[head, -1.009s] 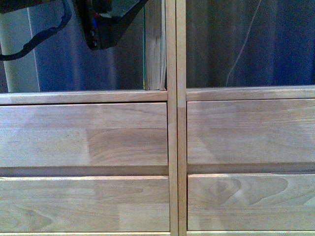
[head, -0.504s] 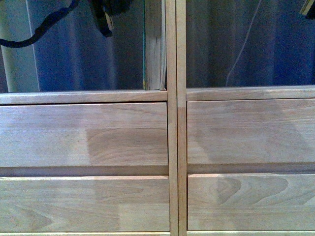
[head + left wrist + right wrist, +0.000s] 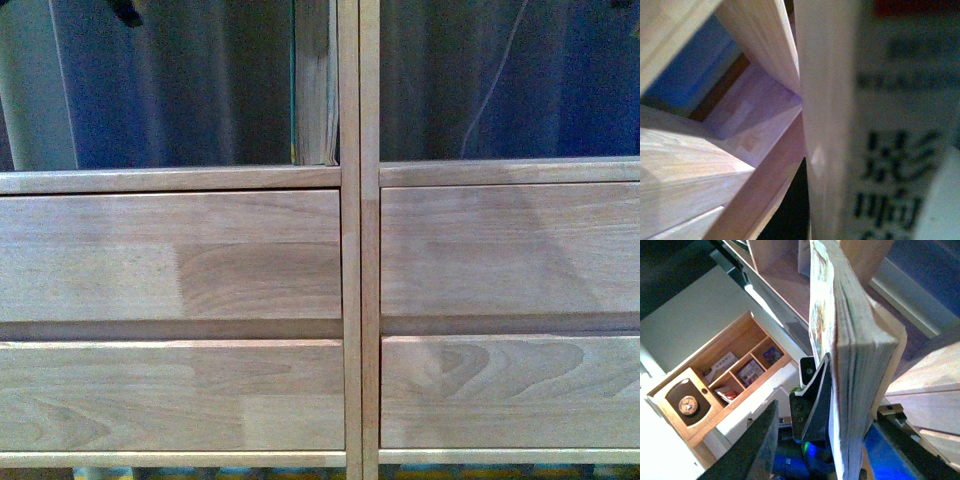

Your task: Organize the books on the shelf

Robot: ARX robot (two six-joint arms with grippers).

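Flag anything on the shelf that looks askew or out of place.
Nothing stands out. In the front view the one book stands upright against the centre post of the shelf, and the four drawer fronts sit closed and level.

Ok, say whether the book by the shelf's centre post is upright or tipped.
Upright: the book stands vertical, page edges flush against the shelf post.
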